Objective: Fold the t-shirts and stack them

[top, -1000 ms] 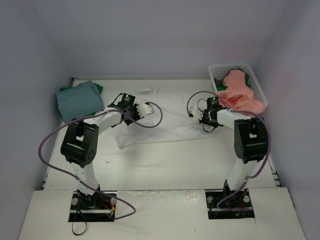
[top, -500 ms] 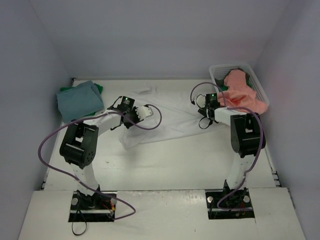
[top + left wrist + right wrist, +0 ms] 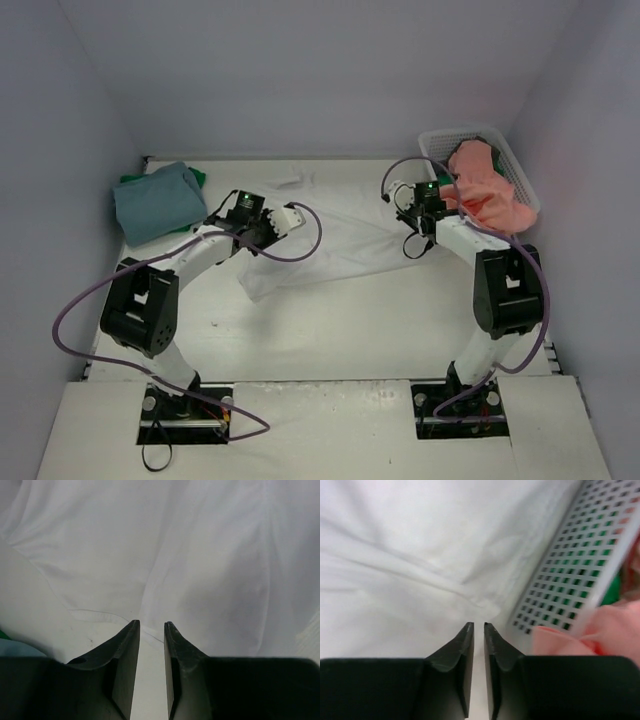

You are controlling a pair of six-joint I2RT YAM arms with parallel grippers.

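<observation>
Right end effector (image 3: 475, 625) barely parted, grip unclear, beside basket (image 3: 560, 565) with salmon t-shirt (image 3: 480, 185).

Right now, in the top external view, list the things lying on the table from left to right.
Folded teal cloth t-shirt → spread-out white cloth t-shirt → white plastic mesh basket.

The white t-shirt (image 3: 340, 245) is soft matt cloth, creased, with a stitched hem. The pink t-shirt (image 3: 480, 195) and blue t-shirt (image 3: 155, 205) are matt cloth too. The basket (image 3: 560, 580) is smooth white plastic mesh. The jaws look matt black, faintly scuffed. The surface (image 3: 350, 320) is smooth and white.
</observation>
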